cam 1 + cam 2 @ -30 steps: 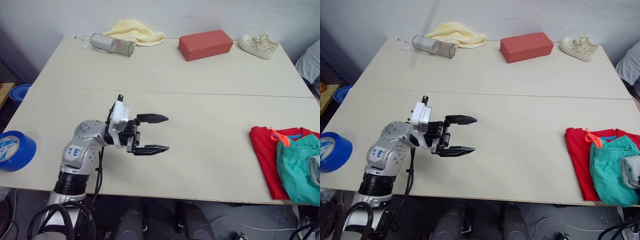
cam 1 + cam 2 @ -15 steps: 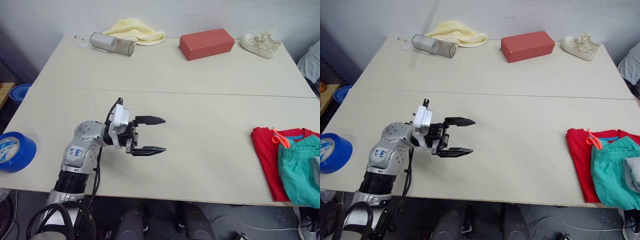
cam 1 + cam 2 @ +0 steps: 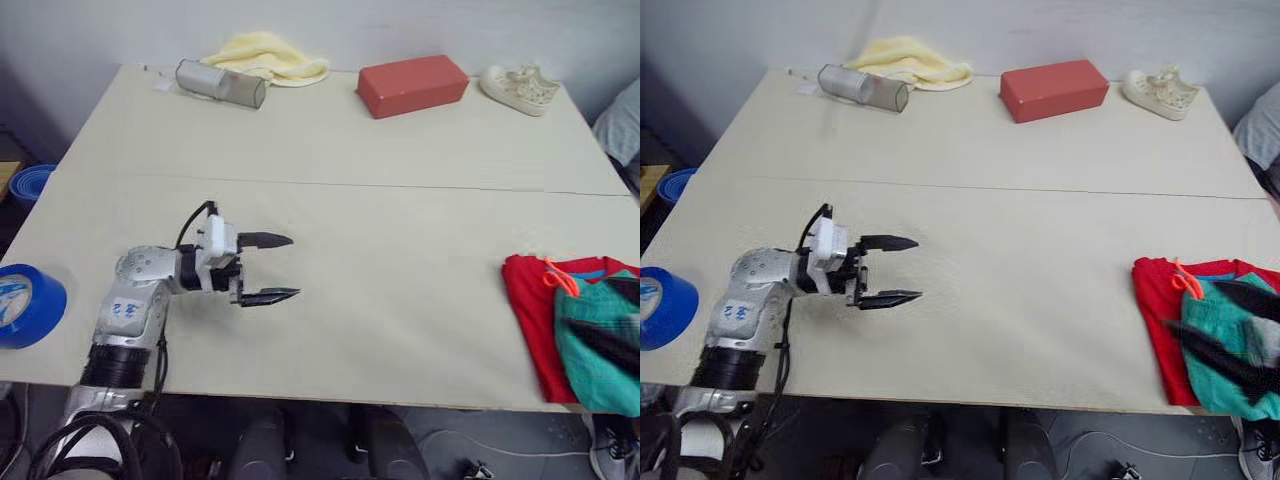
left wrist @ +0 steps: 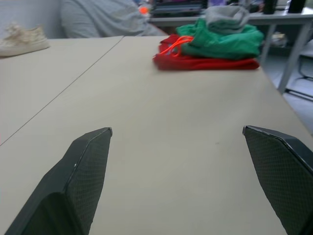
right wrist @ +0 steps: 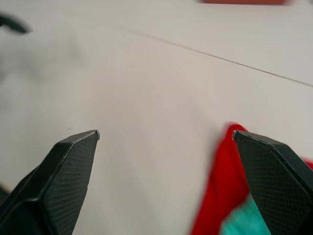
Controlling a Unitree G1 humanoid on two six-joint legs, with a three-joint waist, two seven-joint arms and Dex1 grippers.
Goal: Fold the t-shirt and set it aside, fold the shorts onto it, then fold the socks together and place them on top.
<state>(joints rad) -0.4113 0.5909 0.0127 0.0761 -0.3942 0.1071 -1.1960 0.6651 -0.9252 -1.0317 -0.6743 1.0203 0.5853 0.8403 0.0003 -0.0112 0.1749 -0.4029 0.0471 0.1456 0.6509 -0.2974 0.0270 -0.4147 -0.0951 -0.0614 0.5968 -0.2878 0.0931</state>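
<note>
Two grippers, both empty w/ fingers spread wide: left gripper (image 3: 268,268) hovers low over bare table (image 3: 400,180) near the front-left; right gripper (image 3: 1225,325) shows as blurred dark fingers over the clothes stack at the front-right edge. Stack looks done: t-shirt (image 4: 205,62) folded flat at the bottom, shorts (image 4: 222,43) folded on it w/ orange drawstring (image 4: 172,45) hanging toward the shirt, socks (image 4: 226,15) bundled on top. All soft, light, floppy fabric; no stiffness, so any pinch would drag layers. If restacking is needed, I'd grab folded edges or the waistband, not the loose middle; the sock bundle is likeliest to roll off. Further out: red-brown block (image 3: 412,86), sneaker (image 3: 516,88), yellow cloth (image 3: 265,55) and clear plastic cylinder (image 3: 220,83) along the far edge, blue tape roll (image 3: 28,303) at left. Labels: white sticker on the left arm, text unreadable; none legible elsewhere.
</note>
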